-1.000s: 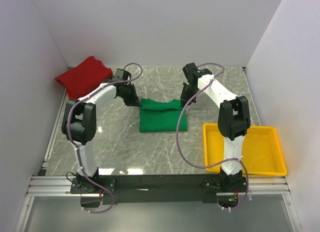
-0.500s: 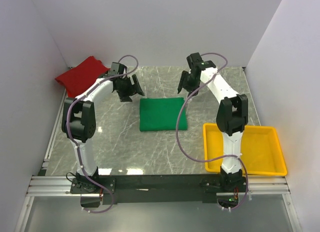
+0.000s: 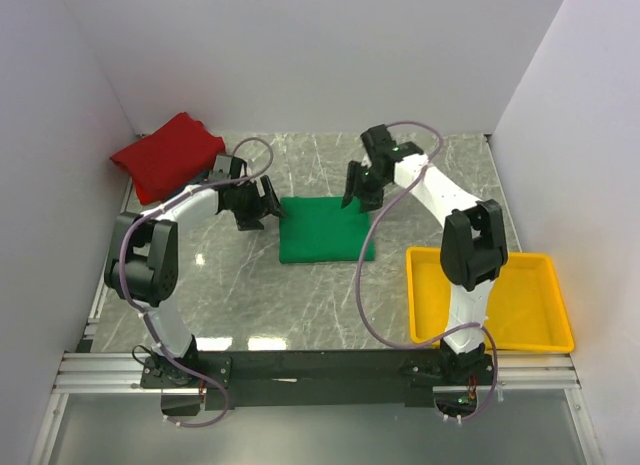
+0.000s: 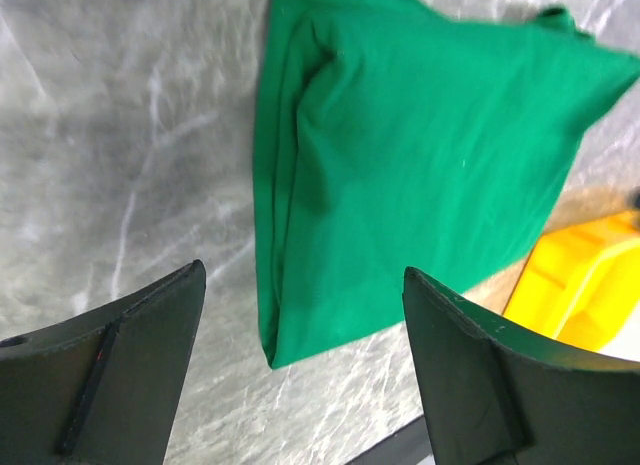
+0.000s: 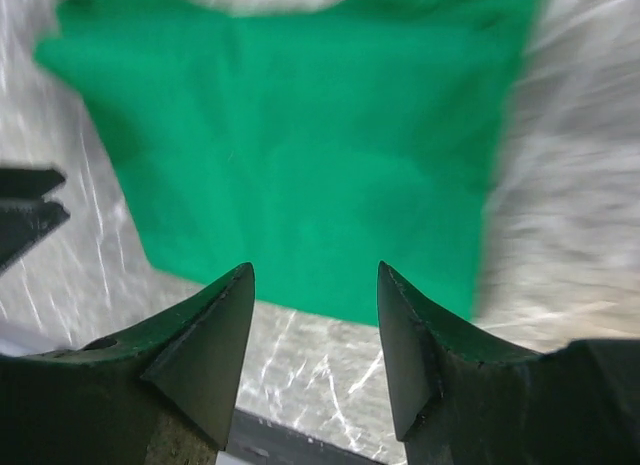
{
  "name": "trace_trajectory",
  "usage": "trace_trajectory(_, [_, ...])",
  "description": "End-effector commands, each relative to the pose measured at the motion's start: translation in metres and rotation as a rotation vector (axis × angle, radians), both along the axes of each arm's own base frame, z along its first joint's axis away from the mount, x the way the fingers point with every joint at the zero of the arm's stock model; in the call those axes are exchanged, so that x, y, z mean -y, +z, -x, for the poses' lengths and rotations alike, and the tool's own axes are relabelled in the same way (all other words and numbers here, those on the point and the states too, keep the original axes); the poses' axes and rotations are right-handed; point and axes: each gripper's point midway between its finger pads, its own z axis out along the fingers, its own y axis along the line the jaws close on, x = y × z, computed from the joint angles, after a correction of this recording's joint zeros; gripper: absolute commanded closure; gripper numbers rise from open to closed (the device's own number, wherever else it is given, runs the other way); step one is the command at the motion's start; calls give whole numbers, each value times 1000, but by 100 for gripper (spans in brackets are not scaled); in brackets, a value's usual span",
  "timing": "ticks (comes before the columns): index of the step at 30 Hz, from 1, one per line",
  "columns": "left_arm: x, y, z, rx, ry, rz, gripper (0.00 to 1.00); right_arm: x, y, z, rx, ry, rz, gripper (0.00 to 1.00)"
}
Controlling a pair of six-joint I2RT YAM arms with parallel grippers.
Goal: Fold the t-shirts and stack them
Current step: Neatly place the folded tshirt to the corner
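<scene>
While the yellow tray (image 3: pixel 530 307) sits apart, the green t-shirt (image 3: pixel 322 230) lies folded.

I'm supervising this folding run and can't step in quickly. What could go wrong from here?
The purple cable from the right arm hangs over the right edge of the green t-shirt; moving that arm could drag the fold open. The red t-shirt lies folded against the left wall at the far corner, so grasping it cleanly may be awkward.

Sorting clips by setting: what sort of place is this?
Probably a robot lab cell: white walls box in a marble-look table, with left arm and right arm bolted to a rail.
</scene>
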Motion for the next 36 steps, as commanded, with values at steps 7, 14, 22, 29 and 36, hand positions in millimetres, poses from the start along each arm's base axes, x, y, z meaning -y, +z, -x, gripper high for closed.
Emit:
trace_trajectory(7, [15, 15, 7, 152, -69, 123, 14, -37, -28, 36, -62, 122, -100, 42])
trace_trajectory(14, [21, 10, -4, 221, -105, 144, 14, -26, -73, 46, -158, 122, -23, 43])
trace_trajectory(22, [31, -10, -25, 264, -141, 185, 14, -21, -90, 53, -201, 134, 3, 43])
trace_trajectory(29, [30, -26, -39, 280, -147, 209, 14, -22, -88, 50, -204, 146, 7, 43])
trace_trajectory(36, [16, -48, -44, 275, -105, 140, 14, -23, -87, 49, -211, 152, 6, 43])
